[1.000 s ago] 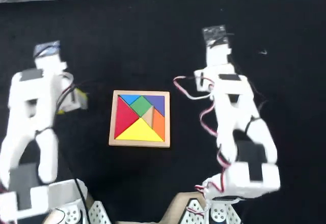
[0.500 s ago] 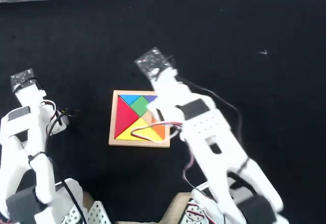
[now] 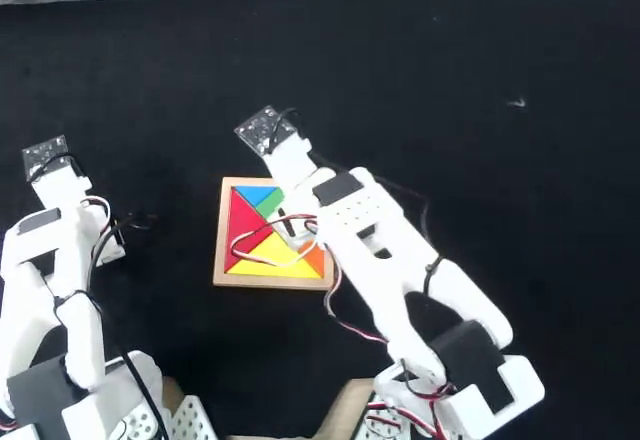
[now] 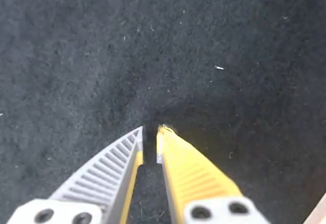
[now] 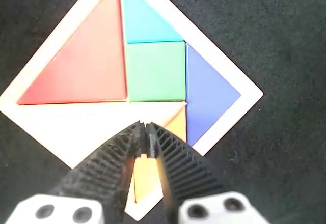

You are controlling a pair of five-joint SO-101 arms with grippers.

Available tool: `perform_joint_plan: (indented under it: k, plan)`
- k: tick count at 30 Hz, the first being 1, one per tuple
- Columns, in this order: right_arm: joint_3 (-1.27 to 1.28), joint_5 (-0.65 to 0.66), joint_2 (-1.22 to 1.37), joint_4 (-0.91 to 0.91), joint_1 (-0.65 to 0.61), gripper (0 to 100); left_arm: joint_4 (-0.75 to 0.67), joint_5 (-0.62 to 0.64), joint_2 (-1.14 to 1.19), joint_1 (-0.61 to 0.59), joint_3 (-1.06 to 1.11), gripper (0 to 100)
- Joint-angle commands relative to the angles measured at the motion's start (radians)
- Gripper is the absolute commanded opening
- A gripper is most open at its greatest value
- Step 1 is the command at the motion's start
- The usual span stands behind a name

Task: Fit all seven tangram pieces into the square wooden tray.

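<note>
Two arms, high view: right arm (image 3: pixel 370 250) over tray (image 3: pixel 270 282) on black surface (image 3: pixel 500 210); left arm (image 3: pixel 55 250) well apart, off to the side.
Left wrist view: left pincer (image 4: pixel 152 132) slightly open, empty, above surface.
Right wrist view: right pincer (image 5: pixel 144 127) clenched, empty, over tray w/ red pc (image 5: pixel 86 61), green sq (image 5: pixel 155 71), blue pc (image 5: pixel 209 96) seated inside.

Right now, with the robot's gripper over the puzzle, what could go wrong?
1. The right gripper is shut, its tips close over the pieces beside the orange piece. If it dips or slides sideways, it might pry a piece out of the tray.
2. The arm's loose wires droop across the tray. If the arm pulls back, they might catch the rim and drag the tray.
</note>
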Motion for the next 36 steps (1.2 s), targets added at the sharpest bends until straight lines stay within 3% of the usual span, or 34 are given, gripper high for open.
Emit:
perform_joint_plan:
  k: [1, 12, 28, 36]
  plan:
    - [-0.039, 0.000, -0.004, -0.028, 0.012, 1.1, -0.011, -0.003, -0.003, -0.007, -0.013, 6]
    - [-0.136, 0.031, 0.159, -0.032, 0.057, 1.1, -0.009, -0.003, -0.006, 0.004, -0.007, 6]
    - [-0.147, 0.034, 0.116, 0.002, 0.061, 1.1, -0.009, -0.003, -0.006, 0.004, -0.007, 6]
    - [-0.177, 0.034, 0.228, -0.021, 0.060, 1.1, -0.009, -0.003, -0.009, 0.004, -0.007, 6]
